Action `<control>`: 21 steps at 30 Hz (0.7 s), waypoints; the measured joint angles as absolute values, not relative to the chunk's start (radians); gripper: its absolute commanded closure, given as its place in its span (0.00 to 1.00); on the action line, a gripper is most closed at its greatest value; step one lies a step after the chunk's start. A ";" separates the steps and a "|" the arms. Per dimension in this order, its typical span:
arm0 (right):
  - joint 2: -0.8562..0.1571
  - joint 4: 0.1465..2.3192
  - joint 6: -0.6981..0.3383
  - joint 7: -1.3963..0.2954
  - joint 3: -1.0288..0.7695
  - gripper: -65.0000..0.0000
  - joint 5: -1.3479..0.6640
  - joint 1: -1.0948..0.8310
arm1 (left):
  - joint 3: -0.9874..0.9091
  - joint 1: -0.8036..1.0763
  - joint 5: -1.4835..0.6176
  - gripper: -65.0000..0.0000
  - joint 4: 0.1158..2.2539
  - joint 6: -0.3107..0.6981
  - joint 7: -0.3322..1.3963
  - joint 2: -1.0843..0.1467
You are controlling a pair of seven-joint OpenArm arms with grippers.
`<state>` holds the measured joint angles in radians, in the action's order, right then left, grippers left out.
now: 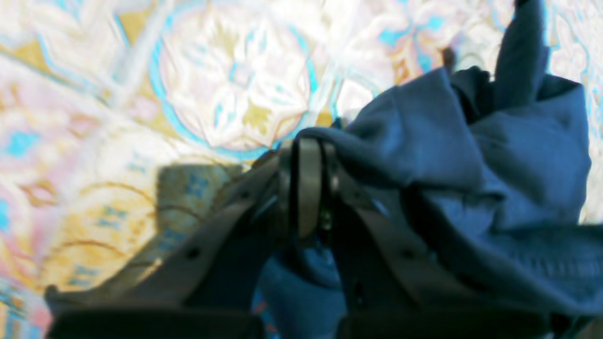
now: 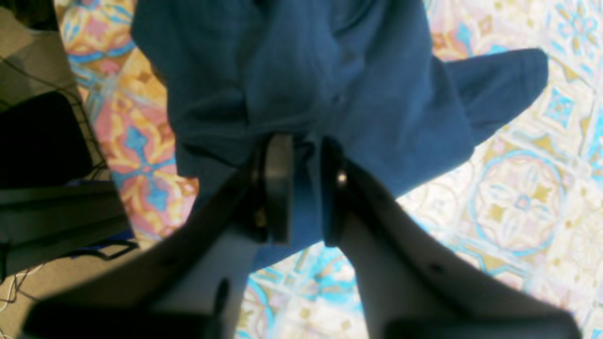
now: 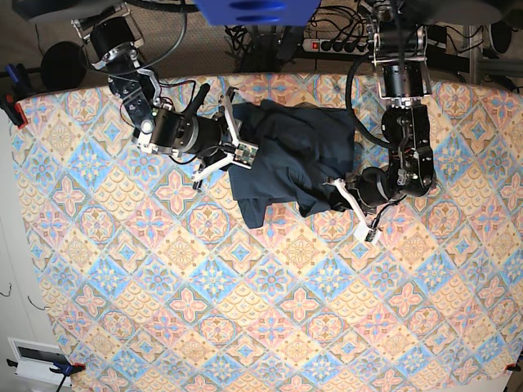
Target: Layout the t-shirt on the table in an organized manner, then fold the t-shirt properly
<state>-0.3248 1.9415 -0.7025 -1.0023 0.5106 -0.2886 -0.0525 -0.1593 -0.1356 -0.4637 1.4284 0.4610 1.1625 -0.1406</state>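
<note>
— Both pincers, left gripper (image 1: 308,188) and right gripper (image 2: 304,188), are pinching the t-shirt (image 3: 290,159)'s edges?

— Yes, it's lying bunched near the table (image 3: 245,327)'s far edge, probably for spreading.

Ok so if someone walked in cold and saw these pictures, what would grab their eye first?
Probably the table, covered edge to edge in bright floral-diamond tiles of blue, pink and orange. Next, the dark t-shirt, bunched in a crumpled heap near the far edge. Then the two arms at either side of it: the left end effector is pinched on a fold of the shirt, and the right end effector has cloth between its fingers too.
</note>
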 measured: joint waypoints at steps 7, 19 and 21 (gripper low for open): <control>-0.276 1.927 -0.702 -1.005 0.511 0.87 -0.283 0.017 | -0.197 -0.136 -0.466 0.99 1.428 0.461 1.164 -0.132; -0.271 1.917 -0.696 -1.003 0.705 0.87 -0.281 0.037 | -0.199 -0.139 -0.463 0.99 1.425 0.461 1.163 -0.130; -0.270 1.917 -0.707 -1.001 0.746 0.87 -0.299 0.027 | -0.199 -0.139 -0.463 0.99 1.425 0.461 1.163 -0.130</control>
<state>-0.2695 1.9175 -0.7067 -1.0008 0.7456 -0.2993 0.0273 -0.1989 -0.1387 -0.4633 1.4254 0.4610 1.1625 -0.1299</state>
